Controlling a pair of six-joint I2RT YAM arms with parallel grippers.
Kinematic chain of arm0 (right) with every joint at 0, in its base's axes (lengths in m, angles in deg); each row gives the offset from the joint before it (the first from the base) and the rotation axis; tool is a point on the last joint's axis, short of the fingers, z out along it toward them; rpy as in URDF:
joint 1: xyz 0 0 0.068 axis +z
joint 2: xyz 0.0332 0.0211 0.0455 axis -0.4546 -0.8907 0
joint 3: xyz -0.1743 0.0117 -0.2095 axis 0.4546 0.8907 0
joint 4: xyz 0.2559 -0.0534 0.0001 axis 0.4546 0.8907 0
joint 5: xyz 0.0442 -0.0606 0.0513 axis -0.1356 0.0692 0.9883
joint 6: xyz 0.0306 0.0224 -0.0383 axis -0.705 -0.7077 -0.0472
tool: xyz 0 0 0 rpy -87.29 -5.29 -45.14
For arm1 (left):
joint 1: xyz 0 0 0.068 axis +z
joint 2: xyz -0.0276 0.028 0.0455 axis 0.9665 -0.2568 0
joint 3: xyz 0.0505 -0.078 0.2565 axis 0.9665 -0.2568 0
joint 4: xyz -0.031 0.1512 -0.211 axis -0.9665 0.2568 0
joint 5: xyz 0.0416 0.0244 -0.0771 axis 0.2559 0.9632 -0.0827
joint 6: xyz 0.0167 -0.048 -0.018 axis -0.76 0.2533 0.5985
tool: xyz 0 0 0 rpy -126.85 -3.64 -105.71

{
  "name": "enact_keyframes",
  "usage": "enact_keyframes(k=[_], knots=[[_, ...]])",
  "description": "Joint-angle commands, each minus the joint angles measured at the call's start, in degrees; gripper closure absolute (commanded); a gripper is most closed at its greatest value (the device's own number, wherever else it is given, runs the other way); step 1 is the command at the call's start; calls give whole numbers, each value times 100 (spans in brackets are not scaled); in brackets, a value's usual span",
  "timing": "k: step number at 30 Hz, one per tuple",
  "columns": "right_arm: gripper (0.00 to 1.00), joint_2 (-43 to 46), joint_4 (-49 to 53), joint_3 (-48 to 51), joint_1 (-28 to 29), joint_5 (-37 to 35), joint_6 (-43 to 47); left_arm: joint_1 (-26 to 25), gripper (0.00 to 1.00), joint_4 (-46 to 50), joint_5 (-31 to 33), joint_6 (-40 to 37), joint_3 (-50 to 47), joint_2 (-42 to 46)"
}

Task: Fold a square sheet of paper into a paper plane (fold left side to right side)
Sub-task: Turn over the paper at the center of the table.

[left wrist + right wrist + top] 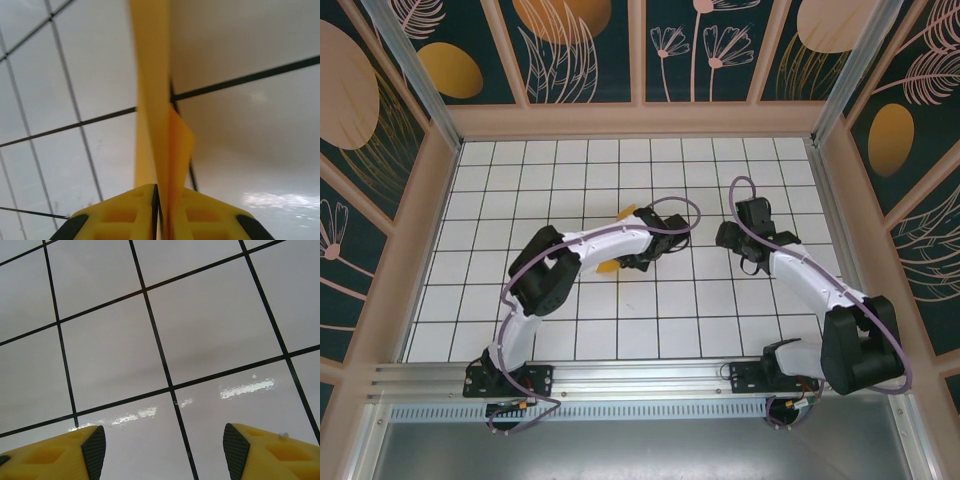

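The paper plane is folded orange-yellow paper standing on edge and running away from the camera over the white grid floor. My left gripper is shut on its near end, and the folded layers pass between the yellow fingers. From above, the left gripper sits mid-table. Two orange corners of the paper plane poke out from under the forearm; the rest is hidden. My right gripper hovers a few tiles to the right. Its jaws are open, with bare tiles between them.
The white grid table is boxed in by tan-framed dark wall panels on three sides. A metal rail with both arm bases runs along the near edge. Bare tiles lie between the two grippers.
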Motion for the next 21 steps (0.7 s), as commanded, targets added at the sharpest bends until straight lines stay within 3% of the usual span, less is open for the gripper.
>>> enact_keyframes(k=[1, 11, 15, 21], knots=[[33, 147, -47, 101, -52, 43, -51, -25, 82, 160, -661, -213, 555, -341], [33, 113, -73, 165, -56, 229, -46, 16, 58, 388, -1250, -623, 1707, -1028], [32, 96, -237, 200, -65, 633, -12, 152, 48, 334, -1540, -845, 2124, -955], [32, -176, -837, 135, -41, 1761, -137, 720, 42, -696, -2394, -1091, 1322, 36]])
